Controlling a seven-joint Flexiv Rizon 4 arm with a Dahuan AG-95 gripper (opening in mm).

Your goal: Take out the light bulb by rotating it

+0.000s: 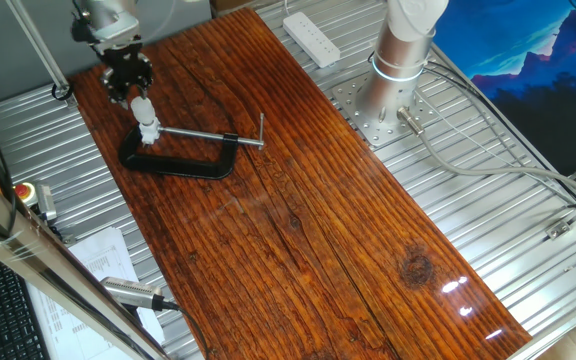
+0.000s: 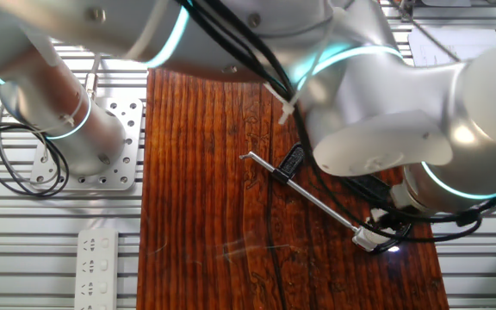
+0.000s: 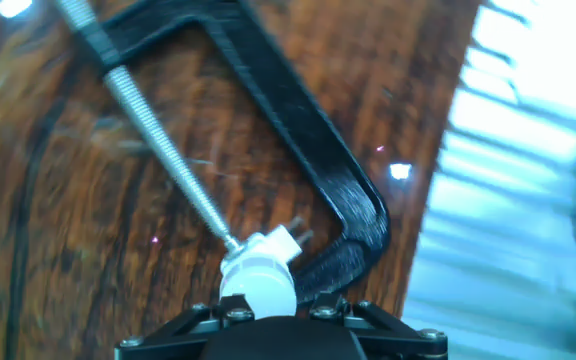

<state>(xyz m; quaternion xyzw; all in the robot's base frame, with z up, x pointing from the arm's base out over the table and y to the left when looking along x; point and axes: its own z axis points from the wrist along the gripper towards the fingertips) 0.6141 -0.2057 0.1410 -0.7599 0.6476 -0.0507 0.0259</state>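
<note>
hand view shows our fingers (image 3: 258,318) clenched on the light bulb (image 3: 260,283), upright in its socket pinned by the black c-clamp (image 3: 308,170) on the worktop (image 1: 298,230). we judge unscrewing underway; next, another twist, then lift.

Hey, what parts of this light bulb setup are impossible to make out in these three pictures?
- Grip on the light bulb: too small in one fixed view; the gripper blurs into it.
- Bulb in the other fixed view: hidden behind the robot arm.
- Fingertips in the hand view: cut off by the bottom edge.
- Socket: blurred, so how the C-clamp holds it is unclear.
</note>
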